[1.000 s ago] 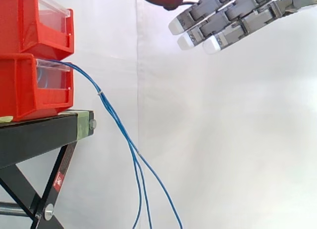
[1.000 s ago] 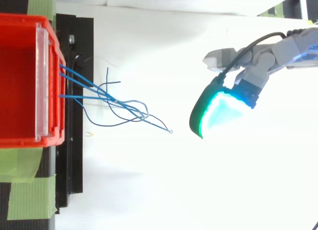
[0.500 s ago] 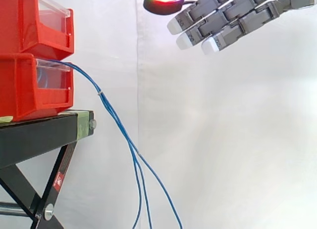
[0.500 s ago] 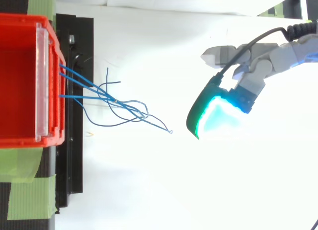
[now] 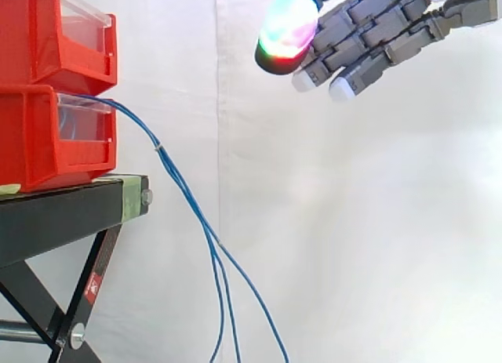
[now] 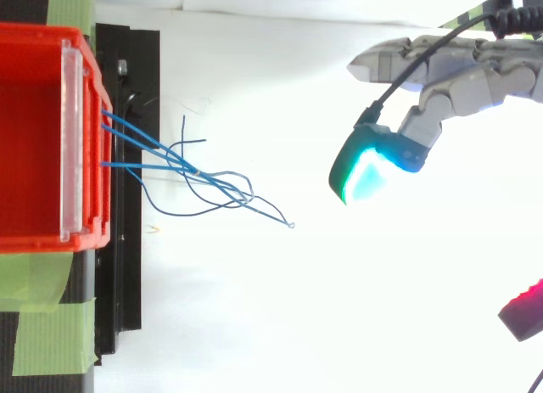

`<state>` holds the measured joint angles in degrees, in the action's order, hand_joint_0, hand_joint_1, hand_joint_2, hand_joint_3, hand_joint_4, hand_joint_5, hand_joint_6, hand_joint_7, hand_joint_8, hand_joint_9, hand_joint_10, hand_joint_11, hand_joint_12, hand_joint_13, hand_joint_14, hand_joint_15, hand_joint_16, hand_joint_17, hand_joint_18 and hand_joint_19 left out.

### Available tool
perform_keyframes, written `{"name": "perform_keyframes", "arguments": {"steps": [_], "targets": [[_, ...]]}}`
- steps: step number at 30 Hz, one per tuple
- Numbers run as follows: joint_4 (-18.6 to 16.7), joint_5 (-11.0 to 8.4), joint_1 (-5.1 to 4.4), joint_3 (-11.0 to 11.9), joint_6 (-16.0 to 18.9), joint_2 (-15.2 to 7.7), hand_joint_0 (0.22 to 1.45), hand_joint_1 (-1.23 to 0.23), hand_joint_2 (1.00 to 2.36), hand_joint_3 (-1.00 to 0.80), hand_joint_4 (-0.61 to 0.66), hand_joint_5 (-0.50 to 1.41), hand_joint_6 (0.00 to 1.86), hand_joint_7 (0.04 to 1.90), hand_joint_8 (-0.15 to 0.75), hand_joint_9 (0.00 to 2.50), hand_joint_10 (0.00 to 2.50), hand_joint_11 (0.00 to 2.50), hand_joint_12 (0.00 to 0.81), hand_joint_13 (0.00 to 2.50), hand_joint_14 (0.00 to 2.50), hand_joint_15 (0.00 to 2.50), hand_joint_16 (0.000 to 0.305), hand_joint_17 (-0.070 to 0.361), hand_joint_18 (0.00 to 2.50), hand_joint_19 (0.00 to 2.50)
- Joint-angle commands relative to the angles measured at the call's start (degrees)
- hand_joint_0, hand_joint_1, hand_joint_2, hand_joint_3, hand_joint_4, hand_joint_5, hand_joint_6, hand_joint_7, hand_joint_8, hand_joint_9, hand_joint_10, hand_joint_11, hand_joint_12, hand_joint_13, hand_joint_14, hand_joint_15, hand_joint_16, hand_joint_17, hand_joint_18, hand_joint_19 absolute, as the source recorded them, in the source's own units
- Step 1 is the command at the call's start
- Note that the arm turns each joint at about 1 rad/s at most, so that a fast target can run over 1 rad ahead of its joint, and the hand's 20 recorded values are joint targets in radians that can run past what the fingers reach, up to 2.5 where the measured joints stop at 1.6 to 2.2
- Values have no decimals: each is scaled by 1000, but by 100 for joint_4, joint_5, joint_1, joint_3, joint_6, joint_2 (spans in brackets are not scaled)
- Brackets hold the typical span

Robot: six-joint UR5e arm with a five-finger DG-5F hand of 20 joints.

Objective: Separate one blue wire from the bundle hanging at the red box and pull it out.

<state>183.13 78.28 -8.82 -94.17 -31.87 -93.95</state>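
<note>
The blue wires (image 5: 175, 175) come out over the clear front lip of the lower red bin (image 5: 39, 143) and hang as a close bundle, sloping down and away from the bin past the edge of the black stand (image 5: 63, 210). Below the stand's top they part into separate strands that run off the bottom of the side view. From above, the wires (image 6: 197, 171) leave the bin's front wall (image 6: 93, 215) at separate spots, meet at a small tie and then spread into loose curls, with one free end reaching furthest from the bin. A second red bin (image 5: 47, 34) sits stacked on the lower one, and strips of green tape (image 6: 51, 334) lie on the stand beside the bin. The hand (image 5: 376, 34) is high up before the white curtain (image 5: 353, 222), well apart from the wires and above the level of the lower bin. Its fingers (image 5: 343, 87) are nearly straight and lie side by side, pointing down towards the bins. The thumb pad (image 5: 286, 30) glows green and red just beside them, cyan and green in the top view (image 6: 369, 168). The hand is spread open, holding nothing and touching nothing.
</note>
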Motion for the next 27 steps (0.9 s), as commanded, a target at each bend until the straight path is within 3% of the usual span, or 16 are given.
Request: {"name": "perform_keyframes", "arguments": {"steps": [1, 2, 9, 11, 15, 20, 25, 27], "targets": [[21, -129, -41, -4, -302, 0, 531, -752, 1000, -500, 273, -251, 502, 850, 278, 68, 4, 190, 361, 61, 8, 248, 55, 125, 64, 461], [30, -146, -50, 4, -337, 0, 517, -788, 1000, -500, 292, -235, 502, 852, 297, 137, 3, 153, 374, 124, 7, 215, 57, 129, 153, 418], [21, -182, -67, -4, -865, -36, 507, -783, 1000, -500, 313, -224, 502, 882, 301, 167, 4, 178, 378, 143, 7, 220, 58, 131, 164, 405], [21, -190, -58, -4, -1295, -44, 506, -783, 1000, -500, 315, -224, 502, 881, 301, 169, 4, 179, 379, 144, 7, 217, 58, 131, 164, 407], [21, -296, -67, -4, -1682, -53, 505, -770, 1000, -500, 317, -224, 502, 885, 302, 170, 4, 177, 380, 146, 7, 221, 59, 132, 169, 416], [12, -445, -67, -4, -1770, -229, 503, -676, 1000, -500, 321, -223, 502, 885, 306, 173, 4, 192, 382, 148, 7, 227, 59, 132, 169, 414], [-418, -428, -14, -4, -1673, -730, 498, -645, 1000, -500, 328, -222, 502, 888, 313, 181, 4, 201, 386, 156, 7, 237, 59, 134, 171, 415], [-585, -428, -14, -4, -1673, -783, 498, -637, 1000, -500, 328, -222, 502, 890, 317, 189, 4, 208, 387, 161, 7, 238, 60, 134, 173, 423]]}}
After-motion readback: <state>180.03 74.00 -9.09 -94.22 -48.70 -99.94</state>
